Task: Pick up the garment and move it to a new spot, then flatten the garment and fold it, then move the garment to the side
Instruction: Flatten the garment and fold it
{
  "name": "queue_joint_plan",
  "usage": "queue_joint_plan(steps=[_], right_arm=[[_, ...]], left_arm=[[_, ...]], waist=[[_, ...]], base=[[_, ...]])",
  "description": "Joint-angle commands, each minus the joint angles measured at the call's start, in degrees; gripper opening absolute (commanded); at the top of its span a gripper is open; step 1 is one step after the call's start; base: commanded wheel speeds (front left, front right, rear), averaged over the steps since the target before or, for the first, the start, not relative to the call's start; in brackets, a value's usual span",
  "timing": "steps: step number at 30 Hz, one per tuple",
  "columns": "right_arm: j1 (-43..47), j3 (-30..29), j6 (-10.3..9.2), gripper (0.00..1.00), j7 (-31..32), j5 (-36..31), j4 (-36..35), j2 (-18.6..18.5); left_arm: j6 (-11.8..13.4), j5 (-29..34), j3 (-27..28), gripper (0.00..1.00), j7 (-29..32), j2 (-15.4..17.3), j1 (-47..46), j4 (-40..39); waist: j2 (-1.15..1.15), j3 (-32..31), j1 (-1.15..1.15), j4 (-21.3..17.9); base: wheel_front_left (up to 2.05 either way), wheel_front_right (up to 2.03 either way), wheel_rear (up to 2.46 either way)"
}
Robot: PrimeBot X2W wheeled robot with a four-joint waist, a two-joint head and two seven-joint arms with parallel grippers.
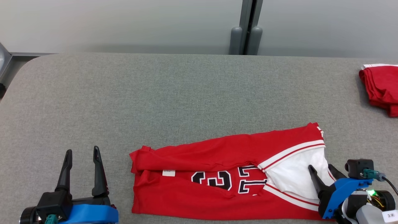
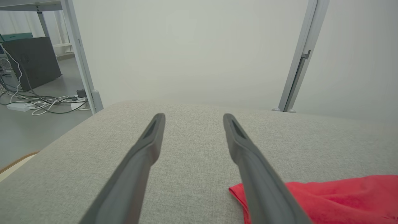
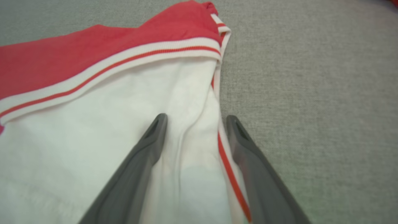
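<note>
Garment [image 1: 202,152]: red, folded lengthwise, lying flat on the near right of the grey fabric table [image 1: 155,93]. Pale wall panels [image 1: 124,25] stand behind, meeting at a grey post [image 1: 247,28]. A second red cloth [image 1: 381,87] lies at the far right edge.

Left gripper [image 1: 82,150]: fingers apart over bare table. Right gripper [image 1: 320,166]: fingers apart over the white lining, nothing clamped.

Black numerals [image 1: 230,180] are partly covered by the fold. The tag [image 1: 168,173] is illegible. The sticker [image 1: 391,215] reads "3米".

Grey table [image 1: 186,93], red folded cloth [image 1: 381,87] (far right).
</note>
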Motion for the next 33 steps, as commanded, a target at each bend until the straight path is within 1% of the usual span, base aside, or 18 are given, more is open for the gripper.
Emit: queue_joint_plan(steps=[1, 2, 3, 4, 10, 16, 21, 26, 33], right_arm=[[1.28, 1.21, 0.01, 1.0, 1.67, 0.11, 2.02, 0.64], [1.22, 1.76, 0.01, 0.74, 1.99, 0.38, 2.15, 0.7], [1.18, 2.31, 0.02, 0.06, 1.99, 0.83, 2.19, 0.79], [1.03, 2.72, 0.03, 0.0, 1.93, 1.33, 2.08, 0.94], [-1.0, 2.73, -0.01, 0.0, -0.07, 3.41, 2.11, -0.61], [-0.81, -0.16, -0.05, 0.0, -2.13, 5.26, 2.69, -4.77], [0.65, -2.26, -0.03, 0.0, -2.57, 5.89, 2.74, -8.7], [1.06, -1.93, -0.01, 0.0, -2.01, 5.91, -0.16, -9.54], [2.74, -0.97, 0.0, 0.0, -0.95, 6.57, -7.64, -7.43]], left_arm=[[-0.32, 0.23, 0.28, 1.0, -0.22, -0.1, -0.3, 0.1], [-0.44, 0.35, 0.36, 1.0, -0.22, -0.11, -0.52, 0.23], [-0.61, 0.4, 0.37, 1.0, -0.23, -0.13, -0.72, 0.35], [-0.75, 0.52, 0.4, 1.0, -0.22, -0.13, -0.85, 0.46], [-0.68, 0.71, 0.38, 1.0, -0.23, -0.17, -1.19, 0.96], [-0.37, 0.36, 0.23, 1.0, -0.23, -0.16, -0.4, 1.01], [0.23, 0.22, -0.44, 1.0, -0.23, -0.17, 0.09, 0.5], [0.32, -0.22, -0.39, 1.0, -0.23, -0.16, 0.1, 0.76], [0.44, -0.1, -0.13, 1.0, -0.23, -0.16, 0.06, 0.99]], waist=[[0.0, 0.01, 0.01, -0.09], [0.0, 0.01, 0.01, -0.16], [0.0, -0.02, 0.01, -0.23], [0.0, -0.04, 0.01, -0.32], [0.0, -0.55, 0.01, -1.18], [0.0, -1.29, 0.01, -2.25], [0.0, -1.43, 0.01, -3.08], [0.0, -1.26, 0.01, -4.2], [0.0, -1.79, 0.01, -5.32]], base=[[0.0, 0.0, 0.0], [0.0, 0.0, 0.0], [0.0, 0.0, 0.0], [0.0, 0.0, 0.0], [0.0, 0.0, 0.0], [0.0, 0.0, 0.0], [0.0, 0.0, 0.0], [0.0, 0.0, 0.0], [0.0, 0.0, 0.0]])
